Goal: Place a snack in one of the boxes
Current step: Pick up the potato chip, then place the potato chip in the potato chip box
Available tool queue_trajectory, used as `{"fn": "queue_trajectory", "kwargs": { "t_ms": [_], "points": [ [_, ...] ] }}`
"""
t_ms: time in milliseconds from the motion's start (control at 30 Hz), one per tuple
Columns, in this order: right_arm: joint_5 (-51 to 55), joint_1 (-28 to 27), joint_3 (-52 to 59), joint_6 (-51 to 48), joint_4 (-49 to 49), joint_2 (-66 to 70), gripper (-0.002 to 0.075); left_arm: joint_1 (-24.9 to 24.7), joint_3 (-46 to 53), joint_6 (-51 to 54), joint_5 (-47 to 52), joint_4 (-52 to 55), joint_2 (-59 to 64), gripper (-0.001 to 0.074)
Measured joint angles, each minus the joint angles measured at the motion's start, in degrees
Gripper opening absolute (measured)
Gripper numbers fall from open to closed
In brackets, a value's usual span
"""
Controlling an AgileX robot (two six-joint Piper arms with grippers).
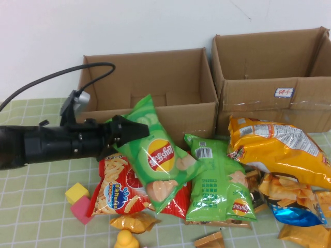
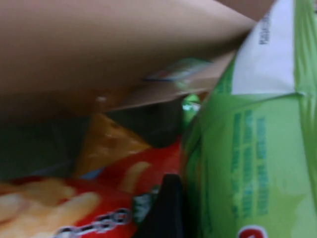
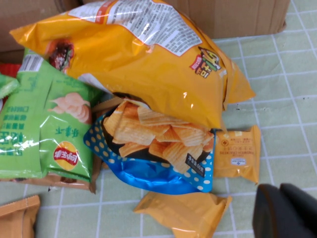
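Left gripper [image 1: 135,130] sits at the near wall of the left box [image 1: 155,111], reaching in from the left, jaws spread wide at the top left edge of the green Lay's bag [image 1: 158,155]. Whether they touch the bag, can't tell.

The bag leans tilted against that box's front wall, top corner above the wall's rim, bottom end resting on the red shrimp bag [image 1: 116,188]. Not in a box.

Second green bag [image 1: 217,181], barcode side up, lies just to the right. Right box [image 1: 269,82] with blue-bordered sticker stands far right; big yellow bag [image 1: 279,150] in front of it.

Right gripper [image 3: 285,210] is closed, hovering over the checked cloth [image 3: 292,99] near the yellow bag, blue chip bag [image 3: 158,153] and small orange packets [image 3: 237,154]. Holds nothing.
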Motion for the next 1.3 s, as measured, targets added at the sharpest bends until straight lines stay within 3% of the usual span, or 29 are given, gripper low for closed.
{"fn": "queue_trajectory", "kwargs": {
  "t_ms": [100,367,733,967,1100,1300],
  "points": [
    [0.0,0.0,0.0,0.0,0.1,0.0,-0.0002,-0.4,-0.5,0.4,2.3,0.1,0.2,0.0600],
    [0.0,0.0,0.0,-0.2,0.1,0.0,-0.0002,-0.6,-0.7,1.3,11.8,0.3,0.2,0.0206],
    [0.0,0.0,0.0,-0.6,1.7,0.0,-0.0002,-0.6,-2.9,-5.4,15.6,1.3,-0.8,0.0197],
    [0.0,0.0,0.0,-0.6,1.7,0.0,-0.0002,-0.6,-14.7,-9.1,16.2,1.6,-3.7,0.0198],
    [0.0,0.0,0.0,-0.6,1.7,0.0,-0.0002,-0.6,-23.9,-9.0,9.3,1.7,-3.8,0.0197],
    [0.0,0.0,0.0,-0.6,1.7,0.0,-0.0002,-0.6,-29.4,-7.6,-10.9,1.4,-3.8,0.0197]
  ]
}}
